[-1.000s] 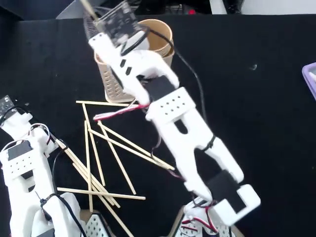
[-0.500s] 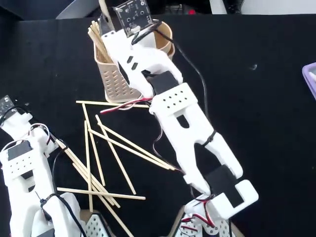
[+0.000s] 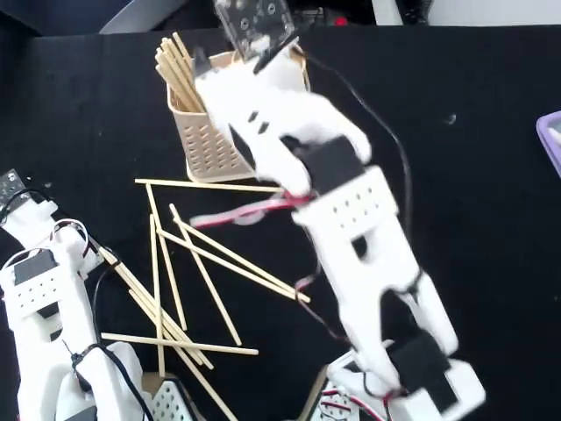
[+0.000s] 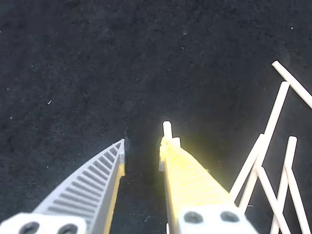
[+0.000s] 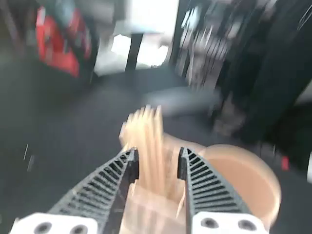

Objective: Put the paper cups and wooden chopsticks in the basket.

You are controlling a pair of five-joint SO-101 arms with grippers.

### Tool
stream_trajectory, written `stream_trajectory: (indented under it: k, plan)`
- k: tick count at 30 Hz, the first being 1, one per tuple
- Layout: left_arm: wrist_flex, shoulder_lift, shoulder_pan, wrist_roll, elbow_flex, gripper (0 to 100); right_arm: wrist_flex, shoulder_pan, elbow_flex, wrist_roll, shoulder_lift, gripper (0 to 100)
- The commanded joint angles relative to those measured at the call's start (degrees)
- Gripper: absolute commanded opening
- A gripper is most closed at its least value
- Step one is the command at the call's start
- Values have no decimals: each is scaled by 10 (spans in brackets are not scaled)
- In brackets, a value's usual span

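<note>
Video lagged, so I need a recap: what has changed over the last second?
The right tool lowered its chopstick into the basket, let go, and is now open above it. The left arm and the loose chopsticks on the table stayed put.

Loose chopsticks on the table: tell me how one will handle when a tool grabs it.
The loose chopsticks look thin, straight and wooden: probably stiff and very light. They lie flat on the black table, so pinching one may be fiddly. Several cross and overlap, so lifting one would likely nudge its neighbours.
</note>
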Motion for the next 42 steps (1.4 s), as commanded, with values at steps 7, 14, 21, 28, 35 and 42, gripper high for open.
stream_trajectory:
  k: [7, 14, 21, 28, 35, 42]
  plan:
    - [3, 3, 1, 2, -42, 127, 116, -15, 262, 38, -100, 138]
    - [102, 68, 73, -69, -171, 198, 7, 49, 601, 86, -344, 138]
    - [199, 316, 163, -51, -404, 202, -80, 187, 834, 91, -530, 138]
    - [298, 543, 167, 82, -672, 202, -148, 195, 963, 63, -652, 138]
    - [364, 739, 169, 244, -896, 205, -144, 193, 1010, 66, -719, 137]
    - [457, 889, 196, 265, -1100, 206, -143, 193, 1013, 65, -727, 137]
